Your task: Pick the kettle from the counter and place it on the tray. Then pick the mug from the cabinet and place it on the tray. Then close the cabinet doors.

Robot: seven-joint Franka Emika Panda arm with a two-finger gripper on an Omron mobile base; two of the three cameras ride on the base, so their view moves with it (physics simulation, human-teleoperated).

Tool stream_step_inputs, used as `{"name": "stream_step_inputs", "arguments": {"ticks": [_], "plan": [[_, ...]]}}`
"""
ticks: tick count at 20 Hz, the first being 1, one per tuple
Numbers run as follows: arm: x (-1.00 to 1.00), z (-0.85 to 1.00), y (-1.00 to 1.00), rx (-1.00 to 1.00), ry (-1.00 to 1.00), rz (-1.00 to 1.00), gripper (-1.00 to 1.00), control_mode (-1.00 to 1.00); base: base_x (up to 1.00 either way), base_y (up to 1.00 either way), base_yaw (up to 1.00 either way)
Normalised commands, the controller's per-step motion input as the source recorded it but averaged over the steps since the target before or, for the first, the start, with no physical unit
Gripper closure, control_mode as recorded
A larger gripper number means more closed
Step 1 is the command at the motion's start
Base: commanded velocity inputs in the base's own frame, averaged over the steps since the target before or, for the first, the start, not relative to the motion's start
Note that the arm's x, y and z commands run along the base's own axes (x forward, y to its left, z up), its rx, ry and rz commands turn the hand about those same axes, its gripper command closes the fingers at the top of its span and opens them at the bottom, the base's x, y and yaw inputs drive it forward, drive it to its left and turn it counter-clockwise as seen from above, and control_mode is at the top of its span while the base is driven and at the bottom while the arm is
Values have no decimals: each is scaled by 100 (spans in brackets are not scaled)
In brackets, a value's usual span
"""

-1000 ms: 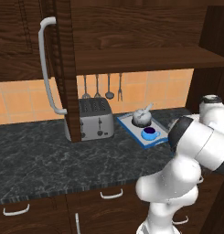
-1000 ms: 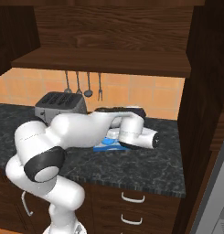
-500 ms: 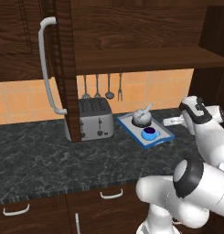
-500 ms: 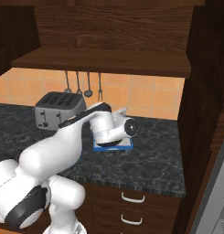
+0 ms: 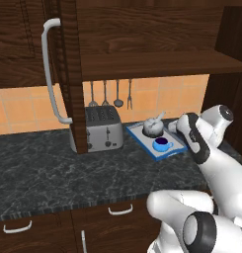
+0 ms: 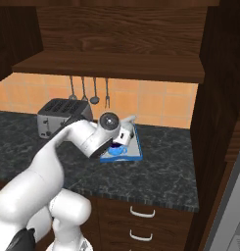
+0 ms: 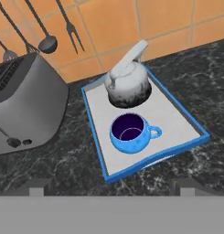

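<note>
the kettle (image 7: 128, 84) and mug (image 7: 130, 132) sit on the tray (image 7: 179, 122), the cabinet doors (image 5: 68, 74) are unclosed, and the gripper's (image 5: 178, 127) state is unclear.

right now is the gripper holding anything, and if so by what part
Nothing is held. In the hand view the mug and the kettle both sit on the tray, apart from the fingertips, with nothing between them.

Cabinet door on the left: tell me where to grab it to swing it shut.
Grip the long curved bar handle on the open left door, around its middle. It stands upright and proud of the panel, so bring the tool in level from the front, fingers either side of the bar.
</note>
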Motion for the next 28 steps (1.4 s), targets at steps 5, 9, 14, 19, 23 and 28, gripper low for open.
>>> {"name": "stream_step_inputs", "arguments": {"ticks": [5,9,14,19,23,28], "plan": [[-53,32,-11,0,0,-9,-100,-100,0,0,0],[-41,72,-18,0,0,-16,-100,-100,0,0,0],[-25,36,-26,0,0,-9,-100,-100,0,0,0],[-17,21,-23,0,0,-6,-100,-100,0,0,0],[-34,18,-24,0,-4,-6,-100,-100,0,0,0],[-34,25,-22,0,-7,-6,-100,-100,0,0,0]]}}
